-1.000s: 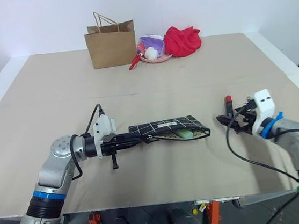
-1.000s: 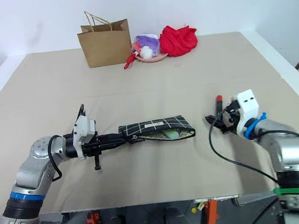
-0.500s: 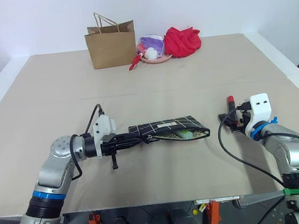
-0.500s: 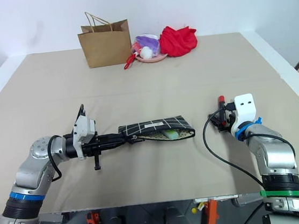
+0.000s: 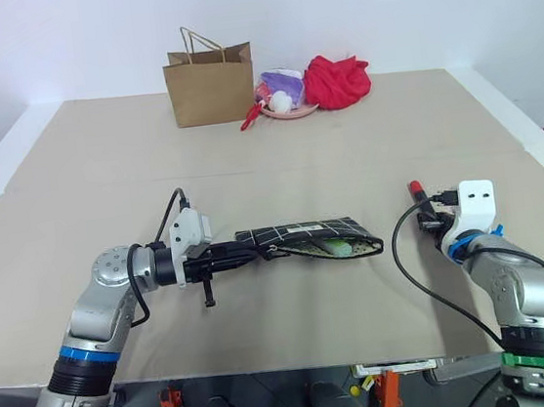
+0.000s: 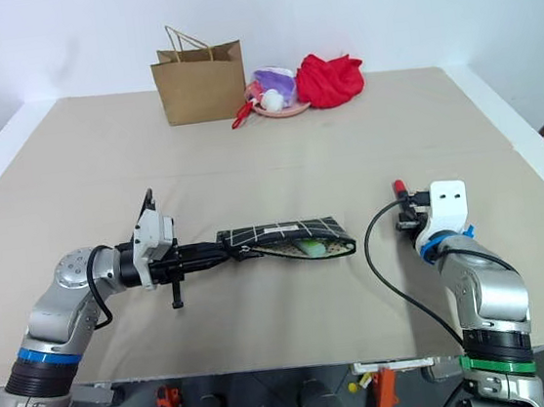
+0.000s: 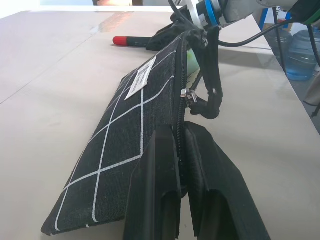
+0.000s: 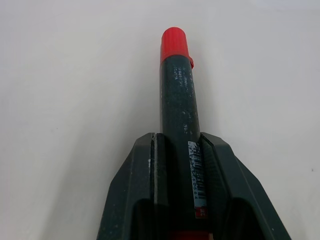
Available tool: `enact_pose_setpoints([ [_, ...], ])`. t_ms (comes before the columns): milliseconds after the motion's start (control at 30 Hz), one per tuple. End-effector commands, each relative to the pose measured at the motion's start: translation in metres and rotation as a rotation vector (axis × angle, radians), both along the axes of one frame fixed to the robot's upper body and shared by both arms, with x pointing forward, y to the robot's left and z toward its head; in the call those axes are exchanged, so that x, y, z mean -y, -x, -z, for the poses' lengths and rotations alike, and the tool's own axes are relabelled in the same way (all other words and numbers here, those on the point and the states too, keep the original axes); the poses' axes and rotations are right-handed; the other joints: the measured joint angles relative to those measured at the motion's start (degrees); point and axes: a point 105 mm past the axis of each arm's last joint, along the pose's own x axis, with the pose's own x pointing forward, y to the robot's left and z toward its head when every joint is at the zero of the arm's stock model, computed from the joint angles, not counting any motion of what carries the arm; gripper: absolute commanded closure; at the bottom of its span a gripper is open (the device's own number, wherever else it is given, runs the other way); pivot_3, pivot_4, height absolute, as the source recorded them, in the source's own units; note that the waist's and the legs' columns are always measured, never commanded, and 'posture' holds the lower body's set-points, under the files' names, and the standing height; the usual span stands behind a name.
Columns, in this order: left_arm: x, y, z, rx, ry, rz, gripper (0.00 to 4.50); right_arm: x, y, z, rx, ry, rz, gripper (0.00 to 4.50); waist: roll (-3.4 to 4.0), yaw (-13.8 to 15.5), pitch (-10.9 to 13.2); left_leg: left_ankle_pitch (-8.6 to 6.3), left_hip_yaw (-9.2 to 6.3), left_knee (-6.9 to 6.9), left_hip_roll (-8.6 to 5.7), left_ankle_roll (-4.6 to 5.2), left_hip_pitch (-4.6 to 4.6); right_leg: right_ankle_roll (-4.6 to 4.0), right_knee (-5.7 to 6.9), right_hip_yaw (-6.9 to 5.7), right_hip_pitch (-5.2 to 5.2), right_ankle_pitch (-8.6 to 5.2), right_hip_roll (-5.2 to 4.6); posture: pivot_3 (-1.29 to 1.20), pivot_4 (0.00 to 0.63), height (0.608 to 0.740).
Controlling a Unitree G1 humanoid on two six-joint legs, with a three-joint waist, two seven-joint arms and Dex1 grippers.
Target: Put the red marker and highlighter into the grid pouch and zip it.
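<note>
Grid pouch (image 5: 300,232), one, pinched at its end by the closed left hand (image 7: 179,165).
One red marker (image 8: 178,107) clamped in the right hand (image 8: 180,145); one highlighter (image 5: 337,246) lies inside the pouch on the counter (image 5: 276,154).

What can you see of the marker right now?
The marker has a dark barrel with a red cap at its far end and a printed label near the grip. The right claw is shut on its barrel, one finger on each side. It points forward over the bare table, right of the pouch, apart from it.
</note>
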Motion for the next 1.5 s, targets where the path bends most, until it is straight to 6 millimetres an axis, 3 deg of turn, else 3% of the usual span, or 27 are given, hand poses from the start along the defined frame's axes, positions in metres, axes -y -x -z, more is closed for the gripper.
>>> enact_pose_setpoints([
  [33, 0.002, 0.001, -0.013, 0.05, 0.02, 0.012, 4.5, 0.001, 0.01, 0.025, -0.09, -0.035, -0.002, 3.87, 0.0, 0.0, 0.0, 0.0, -0.01, -0.01, 0.0, 0.0, 0.0, 0.0, 0.0, -0.01, 0.0, 0.0, 0.0, 0.0, 0.15, 0.74],
  [200, 0.002, 0.001, -0.014, 0.05, 0.02, 0.016, 4.5, -0.013, -0.001, -0.017, 0.067, 0.015, -0.22, 3.87, 0.08, -0.23, 0.07, -0.01, 0.01, -0.04, 0.0, 0.0, -0.01, 0.22, 0.0, 0.0, 0.0, 0.03, -0.01, 0.0, 0.15, 0.74],
  [333, 0.001, 0.001, -0.015, 0.05, 0.017, 0.021, 4.5, -0.032, 0.003, -0.065, 0.191, 0.15, -0.587, 3.87, 0.56, -0.48, 0.38, -0.01, 0.12, -0.08, -0.02, 0.01, -0.03, 0.25, 0.0, 0.1, -0.1, 0.04, -0.02, 0.0, 0.15, 0.74],
  [467, 0.002, 0.001, -0.014, 0.046, 0.015, 0.031, 4.5, -0.066, 0.029, -0.117, 0.276, 0.13, -1.002, 3.87, 0.58, -0.74, 0.4, -0.02, 0.11, -0.13, -0.02, 0.03, -0.01, 0.27, 0.01, 0.1, -0.12, 0.01, 0.0, 0.0, 0.15, 0.74],
  [567, 0.002, 0.001, -0.014, 0.044, 0.016, 0.035, 4.5, -0.092, 0.057, -0.134, 0.261, 0.041, -1.247, 3.87, 0.55, -0.67, 0.41, -0.04, 0.08, -0.14, -0.01, 0.05, -0.03, 0.29, 0.01, 0.07, -0.1, -0.05, -0.01, 0.0, 0.15, 0.74],
  [667, 0.004, 0.001, -0.015, 0.043, 0.024, 0.043, 4.5, -0.114, 0.088, -0.124, 0.116, -0.028, -1.423, 3.87, 0.54, -0.41, 0.41, -0.09, 0.05, -0.13, -0.01, 0.09, -0.05, 0.27, 0.0, 0.03, -0.07, -0.14, -0.01, 0.0, 0.15, 0.74],
  [767, 0.006, 0.002, -0.016, 0.043, 0.029, 0.046, 4.5, -0.121, 0.104, -0.106, -0.011, -0.06, -1.466, 3.87, 0.52, -0.07, 0.42, -0.14, 0.04, -0.11, -0.02, 0.11, -0.08, 0.26, -0.01, 0.01, -0.08, -0.21, -0.02, 0.0, 0.15, 0.74],
  [1167, 0.005, 0.003, -0.016, 0.04, 0.03, 0.042, 4.5, -0.103, 0.091, -0.081, -0.136, 0.01, -1.284, 3.87, 0.5, -0.21, 0.43, -0.14, 0.06, -0.01, -0.04, 0.09, -0.15, 0.25, -0.01, 0.02, -0.18, -0.16, -0.05, 0.0, 0.15, 0.74],
  [1500, 0.005, 0.001, -0.016, 0.04, 0.029, 0.041, 4.5, -0.111, 0.075, -0.074, -0.123, 0.046, -1.257, 3.87, 0.48, -0.23, 0.44, -0.14, 0.06, -0.03, -0.03, 0.09, -0.26, 0.26, 0.0, 0.02, -0.33, -0.17, -0.05, 0.0, 0.15, 0.74],
])
